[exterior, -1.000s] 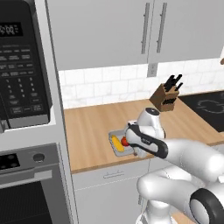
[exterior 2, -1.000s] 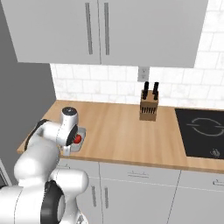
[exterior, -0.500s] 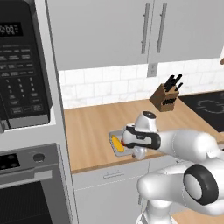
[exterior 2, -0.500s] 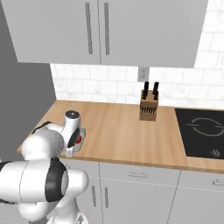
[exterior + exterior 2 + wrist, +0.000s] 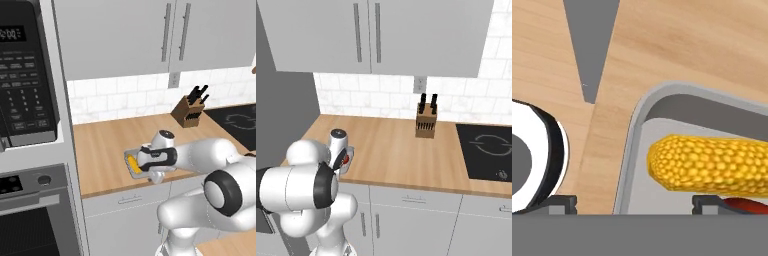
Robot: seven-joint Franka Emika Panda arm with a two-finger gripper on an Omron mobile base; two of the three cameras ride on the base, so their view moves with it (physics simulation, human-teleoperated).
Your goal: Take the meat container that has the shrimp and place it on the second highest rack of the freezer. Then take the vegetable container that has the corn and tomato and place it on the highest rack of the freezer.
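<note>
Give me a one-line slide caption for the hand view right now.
Open gripper straddling the rim of the vegetable container, with the corn and a sliver of tomato inside.

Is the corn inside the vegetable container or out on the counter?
Inside. In the hand view the corn lies within the raised rim of the vegetable container, with the tomato beside it.
</note>
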